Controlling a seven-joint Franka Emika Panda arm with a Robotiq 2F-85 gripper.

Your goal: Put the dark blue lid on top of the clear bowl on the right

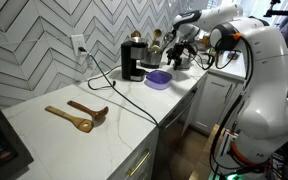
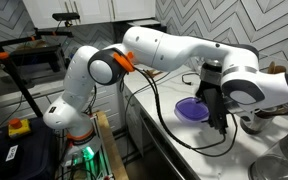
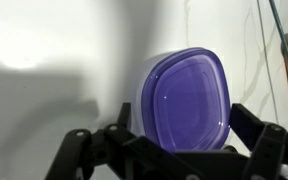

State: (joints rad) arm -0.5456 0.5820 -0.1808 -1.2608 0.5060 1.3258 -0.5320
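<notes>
The dark blue lid lies flat on the clear bowl on the white counter and fills the middle of the wrist view. A pale clear rim shows along its left edge, which seems to be the clear bowl under it. The lid also shows in both exterior views. My gripper is open, with one dark finger on each side of the lid's near edge, and holds nothing. In both exterior views the gripper hangs just above and beside the lid.
A black coffee machine and a jar of utensils stand against the tiled wall behind the lid. A black cable runs across the counter. Two wooden spoons lie nearer the front. A metal pot stands close to the gripper.
</notes>
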